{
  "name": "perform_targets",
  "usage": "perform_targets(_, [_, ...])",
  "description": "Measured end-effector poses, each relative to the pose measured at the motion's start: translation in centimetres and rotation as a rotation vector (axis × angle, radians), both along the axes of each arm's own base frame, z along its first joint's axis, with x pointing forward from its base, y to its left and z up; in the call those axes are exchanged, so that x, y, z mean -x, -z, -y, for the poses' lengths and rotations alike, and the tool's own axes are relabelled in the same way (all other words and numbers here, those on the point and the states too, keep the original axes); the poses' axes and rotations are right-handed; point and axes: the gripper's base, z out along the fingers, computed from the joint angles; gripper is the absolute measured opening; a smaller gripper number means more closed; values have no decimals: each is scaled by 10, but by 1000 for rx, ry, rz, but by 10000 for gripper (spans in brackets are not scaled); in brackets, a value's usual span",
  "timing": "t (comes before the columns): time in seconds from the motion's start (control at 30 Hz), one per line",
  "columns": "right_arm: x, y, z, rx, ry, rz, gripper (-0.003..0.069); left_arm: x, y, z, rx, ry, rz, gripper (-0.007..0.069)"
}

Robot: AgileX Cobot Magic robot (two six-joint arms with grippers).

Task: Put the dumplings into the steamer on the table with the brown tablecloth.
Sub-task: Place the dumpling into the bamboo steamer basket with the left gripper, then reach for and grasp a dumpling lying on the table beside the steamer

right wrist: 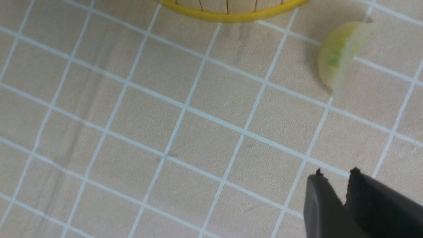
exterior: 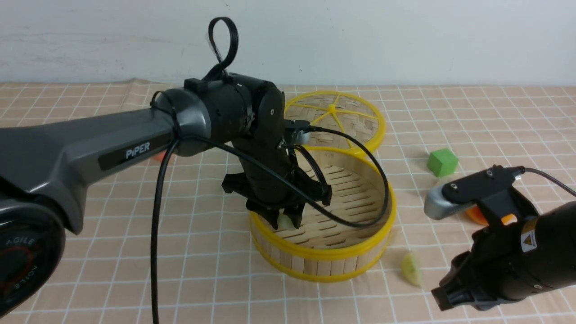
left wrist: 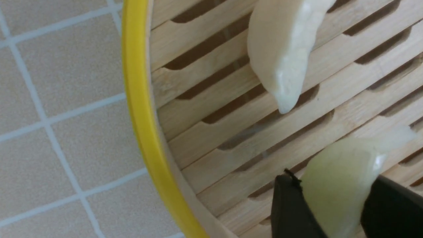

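Observation:
The round bamboo steamer (exterior: 324,258) with yellow rims stands mid-table on the brown tablecloth (exterior: 135,252). My left gripper (left wrist: 332,178) reaches down inside it near its left wall, part open around a pale green dumpling (left wrist: 340,178) resting on the slatted floor. A second, whitish dumpling (left wrist: 284,49) lies on the slats nearby. Another dumpling (exterior: 411,268) lies on the cloth right of the steamer; it also shows in the right wrist view as the dumpling (right wrist: 340,53) ahead of my right gripper (right wrist: 335,172). That gripper hovers over bare cloth, part open and empty.
A flat woven disc with yellow spokes (exterior: 342,114) lies behind the steamer. A green cube (exterior: 442,162) sits at the right, and an orange object (exterior: 477,216) is partly hidden behind my right wrist. Another orange bit (exterior: 158,156) peeks from behind my left arm.

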Motion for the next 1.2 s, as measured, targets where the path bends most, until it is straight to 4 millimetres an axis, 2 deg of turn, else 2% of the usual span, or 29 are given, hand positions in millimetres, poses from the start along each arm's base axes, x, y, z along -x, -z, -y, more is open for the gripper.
perform_targets(0.1, [0,0,0,-1,0,1,129,0,4,1,-5,2,-12,361])
perform_targets(0.23, [0,-1,0,-1,0,1,134,-1,1,1,-5,5,-14,384])
perform_targets(0.43, [-6,-14,-1,37,-48,44,140,-5,-33,4,-6,33,-4,388])
perform_targets(0.53, [-11,-25,-1,59,-67,80,147,-2,-69,3,-2,81,27,388])
perform_targets(0.7, [-23,-44,-3,67,-77,205,153,16,-130,-8,31,152,143,365])
perform_targets(0.77, [-37,-53,-1,71,-54,275,158,30,-159,-17,56,161,197,332])
perform_targets(0.87, [-65,-61,11,54,59,287,165,56,-202,-33,98,172,288,259])
perform_targets(0.93, [-81,-62,15,62,95,270,167,68,-215,-40,109,180,318,227])
perform_targets(0.97, [-100,-61,21,85,126,233,174,87,-231,-53,121,188,355,183])
perform_targets(1.07, [-132,-56,22,127,137,161,197,113,-234,-69,112,202,352,141])
perform_targets(1.17, [-165,-48,19,130,181,101,246,137,-224,-85,83,217,319,122])
perform_targets(1.2, [-178,-42,18,122,218,79,278,146,-210,-91,55,219,282,119])
